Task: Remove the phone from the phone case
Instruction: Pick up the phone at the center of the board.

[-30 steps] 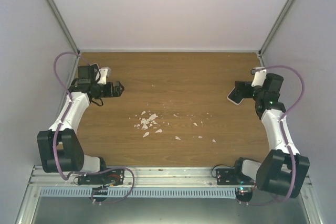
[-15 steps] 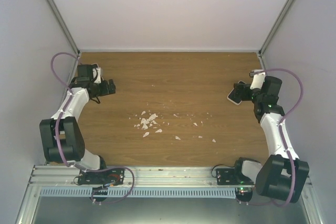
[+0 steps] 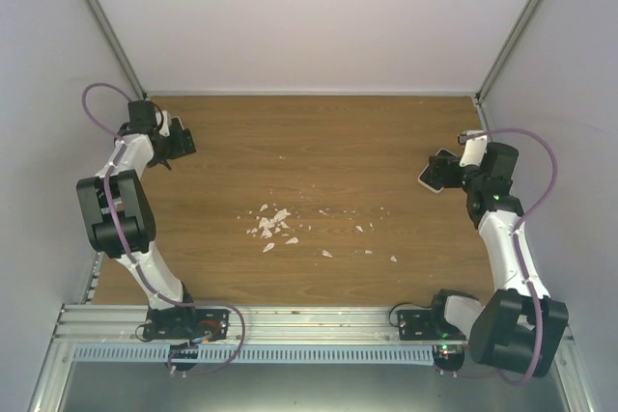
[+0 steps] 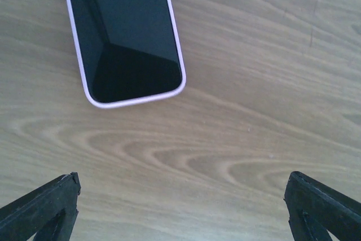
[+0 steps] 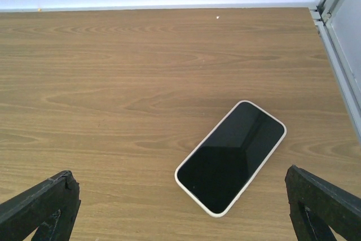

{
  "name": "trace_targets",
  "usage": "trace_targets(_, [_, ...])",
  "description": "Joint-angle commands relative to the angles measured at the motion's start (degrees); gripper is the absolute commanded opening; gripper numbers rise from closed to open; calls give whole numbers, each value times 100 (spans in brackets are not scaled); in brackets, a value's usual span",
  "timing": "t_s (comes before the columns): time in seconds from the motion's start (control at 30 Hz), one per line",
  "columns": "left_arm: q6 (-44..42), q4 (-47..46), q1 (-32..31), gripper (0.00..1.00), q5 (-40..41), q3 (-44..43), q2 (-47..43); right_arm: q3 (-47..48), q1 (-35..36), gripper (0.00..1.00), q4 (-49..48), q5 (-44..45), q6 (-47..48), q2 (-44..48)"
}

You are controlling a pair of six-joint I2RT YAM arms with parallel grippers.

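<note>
Phone [image 4: 127, 32], glossy black, in rounded pale-pink case [image 4: 135, 100] on woodgrain table [image 4: 265, 83].

Left hand [image 3: 183, 142] spread wide and empty, right hand [image 3: 446, 171] likewise

Bright, soft, even light; crisp focus throughout.
</note>
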State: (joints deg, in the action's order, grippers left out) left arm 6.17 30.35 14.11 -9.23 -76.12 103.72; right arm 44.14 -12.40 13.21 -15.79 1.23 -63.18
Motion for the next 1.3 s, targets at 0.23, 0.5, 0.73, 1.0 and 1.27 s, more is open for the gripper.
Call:
trace_targets(0.23, [-50,396,321,99,-96,-1606,1202,-62,30,99,106,-73,44,26])
trace_targets(0.5, [-17,426,354,99,263,-2196,1975,-72,-37,100,120,-186,44,-16])
trace_targets(0.73, [-11,352,347,99,331,-2415,2403,-65,-101,100,175,-329,61,-85])
trace_targets(1.0, [48,411,338,99,184,-2920,2828,-39,-119,100,206,-391,64,-154])
trace_targets(1.27, [-18,526,280,99,-32,-3402,3150,2,-126,100,225,-522,61,-206])
